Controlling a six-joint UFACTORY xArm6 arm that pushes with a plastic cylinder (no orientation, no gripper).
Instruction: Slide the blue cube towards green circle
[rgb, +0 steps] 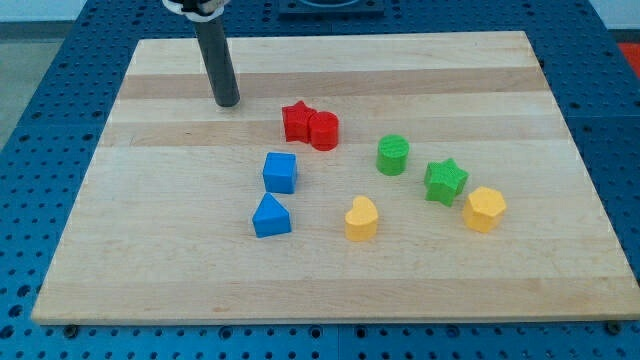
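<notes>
Nearest the view's bottom on the worktop (150, 290) sit the blue triangular block (271, 217) and the yellow heart-shaped block (361, 219), with the yellow hexagon (484, 209) off toward the view's right. One row further back we find the blue cube (280, 172), just above the blue triangular block and apart from it, and to its right, across a bare stretch of wood, the green circle (393, 155). The green star (445, 181) stands just beside the green circle, lower and to the right. Further back, the red star (296, 121) and the red cylinder (323, 130) touch each other, above and between cube and circle.

Farthest of all is our tip (227, 103), near the view's top left, well apart from every block. We carry no hand, only this rod, so there is nothing to clench or release.

We judge the approach step is in hand: the cube is untouched. The next move calls for bringing the tip down to the cube's left side, then pushing rightward and slightly upward in the view. The lane looks open, though the red pair sits near its upper edge.

By count: two blue, two red, two green, two yellow, eight blocks in all.
</notes>
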